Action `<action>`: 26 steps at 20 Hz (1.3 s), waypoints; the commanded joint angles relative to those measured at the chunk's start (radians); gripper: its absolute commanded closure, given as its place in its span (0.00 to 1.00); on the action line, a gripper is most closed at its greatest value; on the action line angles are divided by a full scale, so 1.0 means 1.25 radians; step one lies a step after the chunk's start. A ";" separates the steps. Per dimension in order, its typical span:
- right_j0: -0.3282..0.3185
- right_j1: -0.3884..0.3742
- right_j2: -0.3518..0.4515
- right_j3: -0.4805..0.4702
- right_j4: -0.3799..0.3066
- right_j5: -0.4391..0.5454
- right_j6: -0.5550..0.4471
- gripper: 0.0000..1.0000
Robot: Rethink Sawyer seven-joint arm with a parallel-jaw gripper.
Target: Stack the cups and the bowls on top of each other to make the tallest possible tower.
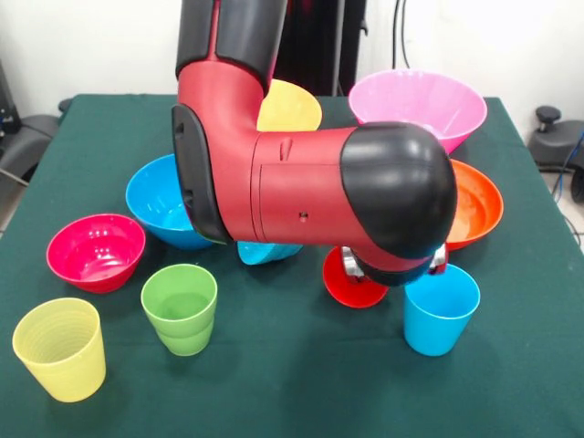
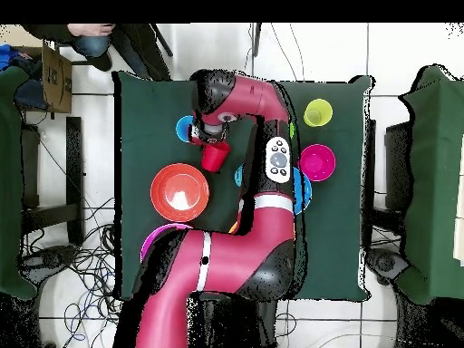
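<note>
My gripper (image 1: 394, 270) (image 2: 212, 138) hangs low over the table, mostly hidden under the arm's black wrist. The red cup (image 1: 354, 279) (image 2: 214, 157) lies tilted right at it, mouth toward the front camera; I cannot tell if it is held. The light blue cup (image 1: 441, 308) (image 2: 186, 129) stands upright just beside it. The lime green cup (image 1: 180, 308) and the ribbed yellow cup (image 1: 57, 349) (image 2: 318, 112) stand apart at the front left. All bowls sit singly; no tower stands.
The magenta bowl (image 1: 96, 252) (image 2: 317, 161), medium blue bowl (image 1: 153, 203), another light blue cup on its side, yellow-orange bowl (image 1: 292, 108), pink bowl (image 1: 418, 102) (image 2: 156, 243) and red-orange bowl (image 1: 476, 206) (image 2: 179, 191) ring the arm. A seated person (image 2: 91, 41) shows at the overhead's top left.
</note>
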 commanded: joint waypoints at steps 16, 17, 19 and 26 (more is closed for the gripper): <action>-0.002 -0.163 0.044 0.044 -0.087 -0.115 -0.273 1.00; -0.001 -0.161 0.045 0.032 -0.091 -0.121 -0.271 1.00; -0.002 -0.168 0.045 0.031 -0.095 -0.151 -0.262 1.00; -0.015 -0.192 0.053 0.042 -0.106 -0.223 -0.271 1.00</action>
